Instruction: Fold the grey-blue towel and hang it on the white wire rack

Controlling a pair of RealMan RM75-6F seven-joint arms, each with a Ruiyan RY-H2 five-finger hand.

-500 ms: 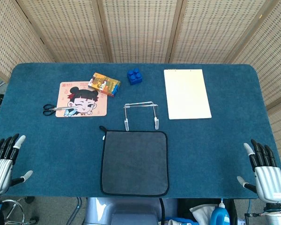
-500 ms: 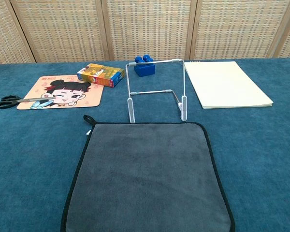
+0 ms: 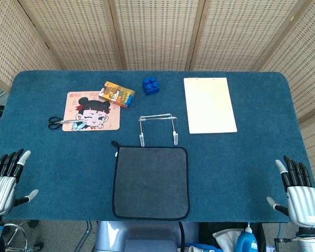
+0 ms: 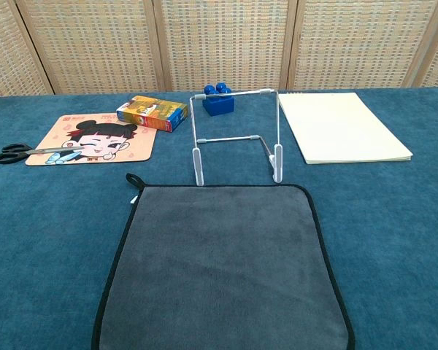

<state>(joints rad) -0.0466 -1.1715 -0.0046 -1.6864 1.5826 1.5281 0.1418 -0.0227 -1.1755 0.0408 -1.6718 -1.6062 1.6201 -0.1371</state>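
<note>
While the grey-blue towel (image 3: 151, 181) lay flat just before the white wire rack (image 3: 157, 128), it sat midway between the empty left hand (image 3: 3, 182) and right hand (image 3: 299, 194), fingers spread, neither nearer.

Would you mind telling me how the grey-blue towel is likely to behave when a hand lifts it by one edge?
The towel lies completely flat, so it is probably floppy and will drape. Its plush surface likely grips well. It looks thin, so probably light.

My grey-blue towel (image 4: 223, 266) lies flat just before the white wire rack (image 4: 237, 135); a cream paper pad (image 4: 347, 125) lies to the rack's right.
</note>
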